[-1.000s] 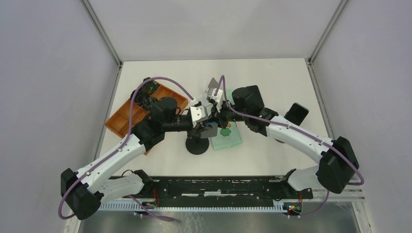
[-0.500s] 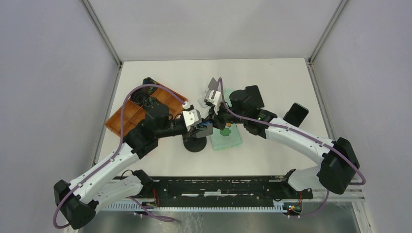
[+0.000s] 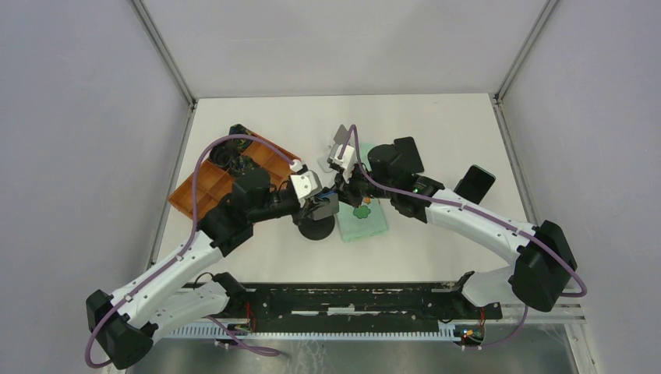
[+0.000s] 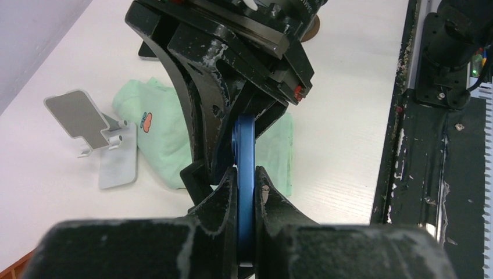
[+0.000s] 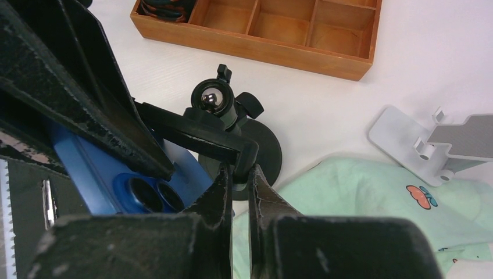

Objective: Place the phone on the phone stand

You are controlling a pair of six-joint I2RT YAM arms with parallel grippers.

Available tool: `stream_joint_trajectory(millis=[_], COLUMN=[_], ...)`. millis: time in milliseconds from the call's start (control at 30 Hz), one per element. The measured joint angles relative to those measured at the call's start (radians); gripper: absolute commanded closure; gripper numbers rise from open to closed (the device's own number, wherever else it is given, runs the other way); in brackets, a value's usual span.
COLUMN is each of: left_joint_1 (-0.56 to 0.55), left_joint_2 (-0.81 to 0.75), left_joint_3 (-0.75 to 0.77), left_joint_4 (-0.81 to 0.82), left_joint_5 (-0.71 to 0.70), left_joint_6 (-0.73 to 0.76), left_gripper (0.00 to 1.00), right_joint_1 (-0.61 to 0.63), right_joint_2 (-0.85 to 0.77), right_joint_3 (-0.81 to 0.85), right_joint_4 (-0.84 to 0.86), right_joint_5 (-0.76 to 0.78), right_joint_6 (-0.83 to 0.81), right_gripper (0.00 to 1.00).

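A blue phone [image 4: 245,151] stands edge-on between my left gripper's [image 4: 247,171] jaws, which are shut on it. Its back with the camera lenses [image 5: 142,195] shows in the right wrist view. The black phone stand [image 3: 316,231] has a round base [image 5: 261,154], a ball joint [image 5: 210,99] and a clamp arm [image 5: 192,135]. My right gripper [image 5: 239,168] is shut on the end of that clamp arm, just right of the phone. Both grippers meet above the stand's base [image 3: 334,199].
A grey folding stand [image 3: 341,140] sits behind the grippers, next to a mint-green cloth [image 3: 365,222]. A wooden compartment tray [image 3: 206,191] lies at the left. A dark flat device [image 3: 475,183] rests at the right. The black rail [image 3: 351,300] runs along the near edge.
My left arm has drawn slightly to the left with the phone, and the right gripper and black stand have hardly moved. Little has moved in the last half second.
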Motion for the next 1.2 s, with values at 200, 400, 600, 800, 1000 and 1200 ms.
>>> stream_joint_trajectory(millis=[200, 400, 600, 800, 1000, 1200], left_joint_1=[0.0, 0.0, 0.0, 0.001, 0.003, 0.003], left_joint_2=[-0.013, -0.029, -0.051, -0.058, -0.06, -0.06], left_joint_3=[-0.014, -0.021, -0.028, -0.031, -0.031, -0.031], left_joint_4=[0.018, 0.02, 0.026, 0.031, 0.03, 0.029], left_joint_5=[-0.021, -0.037, -0.05, -0.065, -0.079, -0.093], left_joint_6=[-0.032, -0.056, -0.093, -0.14, -0.179, -0.204], left_gripper=[0.98, 0.98, 0.98, 0.98, 0.98, 0.98], right_joint_1=[0.001, 0.001, 0.001, 0.001, 0.001, -0.001], right_joint_2=[0.0, -0.001, -0.003, -0.005, -0.008, -0.009], right_joint_3=[0.0, 0.0, 0.0, -0.001, -0.006, -0.006], right_joint_4=[0.0, 0.001, 0.0, 0.001, 0.006, 0.005], right_joint_5=[0.008, 0.008, 0.005, 0.005, 0.006, 0.009], right_joint_6=[-0.004, -0.004, -0.004, -0.004, -0.004, -0.003], right_gripper=[1.0, 1.0, 1.0, 1.0, 1.0, 1.0])
